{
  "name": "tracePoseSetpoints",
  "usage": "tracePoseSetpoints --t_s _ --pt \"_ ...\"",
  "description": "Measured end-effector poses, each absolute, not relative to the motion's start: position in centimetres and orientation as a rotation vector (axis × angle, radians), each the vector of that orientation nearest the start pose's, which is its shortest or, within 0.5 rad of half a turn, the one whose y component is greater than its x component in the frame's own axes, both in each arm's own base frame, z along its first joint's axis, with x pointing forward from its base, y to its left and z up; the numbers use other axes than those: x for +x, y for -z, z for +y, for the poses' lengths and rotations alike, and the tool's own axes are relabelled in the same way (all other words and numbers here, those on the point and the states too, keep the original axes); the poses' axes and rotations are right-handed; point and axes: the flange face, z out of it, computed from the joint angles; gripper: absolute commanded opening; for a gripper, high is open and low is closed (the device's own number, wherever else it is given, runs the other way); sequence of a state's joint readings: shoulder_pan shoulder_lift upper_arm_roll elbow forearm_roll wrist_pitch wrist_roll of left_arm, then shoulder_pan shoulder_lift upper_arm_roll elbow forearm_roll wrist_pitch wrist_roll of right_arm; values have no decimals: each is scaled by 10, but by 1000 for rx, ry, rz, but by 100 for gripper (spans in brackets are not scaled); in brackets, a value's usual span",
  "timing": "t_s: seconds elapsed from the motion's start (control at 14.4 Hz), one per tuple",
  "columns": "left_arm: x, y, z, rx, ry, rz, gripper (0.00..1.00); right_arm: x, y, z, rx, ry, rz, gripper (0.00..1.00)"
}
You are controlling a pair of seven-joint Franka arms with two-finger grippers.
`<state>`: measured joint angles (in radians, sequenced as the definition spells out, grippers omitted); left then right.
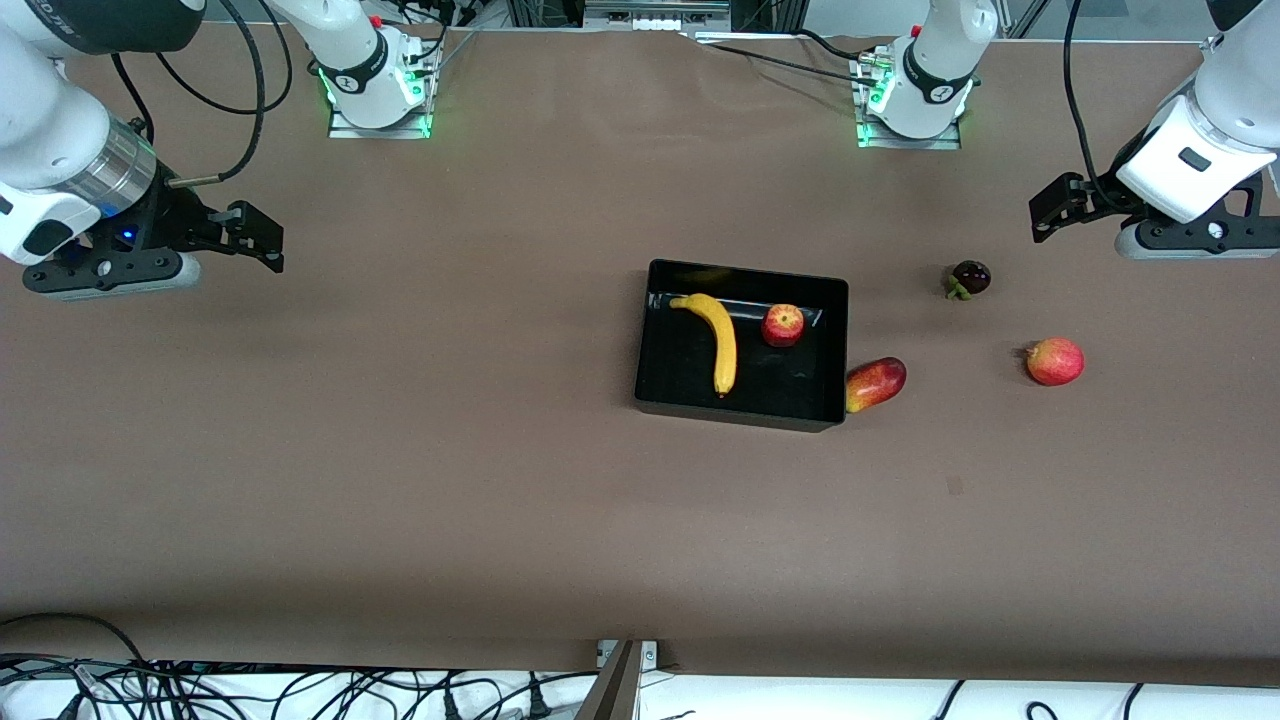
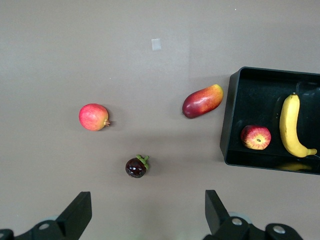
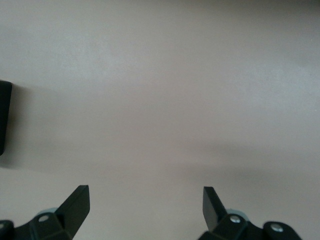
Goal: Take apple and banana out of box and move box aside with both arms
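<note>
Apple (image 1: 783, 325) and banana (image 1: 718, 340) still lie in the box (image 1: 742, 412) — nothing lifted yet. Left end effector (image 1: 1042, 212) and right end effector (image 1: 262, 239) hang apart-fingered over bare surface (image 1: 400, 450); next, one must descend onto a fruit.

No text, label or number can be read

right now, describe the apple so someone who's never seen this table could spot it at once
Find the black box near the middle of the table. Two fruits lie inside it: a long yellow banana and, beside it toward the left arm's end, the apple. It is the only round red fruit inside the box; the other red fruits lie outside on the table.
</note>
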<state>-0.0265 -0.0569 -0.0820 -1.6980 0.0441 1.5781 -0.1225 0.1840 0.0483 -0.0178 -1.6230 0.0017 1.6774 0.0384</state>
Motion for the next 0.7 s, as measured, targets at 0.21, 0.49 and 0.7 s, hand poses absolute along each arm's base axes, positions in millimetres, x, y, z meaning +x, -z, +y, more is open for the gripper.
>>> tracePoseSetpoints --t_s 0.21,0.49,0.7 --pt "531 -596 -55 -3092 -91 -20 100 569 -582 96 -3134 9 -200 100" --pt "526 -591 -56 -3084 -184 -15 100 569 -582 96 -3134 9 -200 100" --pt "523 -579 -66 -3118 -308 0 100 569 -582 96 -3134 9 -200 100"
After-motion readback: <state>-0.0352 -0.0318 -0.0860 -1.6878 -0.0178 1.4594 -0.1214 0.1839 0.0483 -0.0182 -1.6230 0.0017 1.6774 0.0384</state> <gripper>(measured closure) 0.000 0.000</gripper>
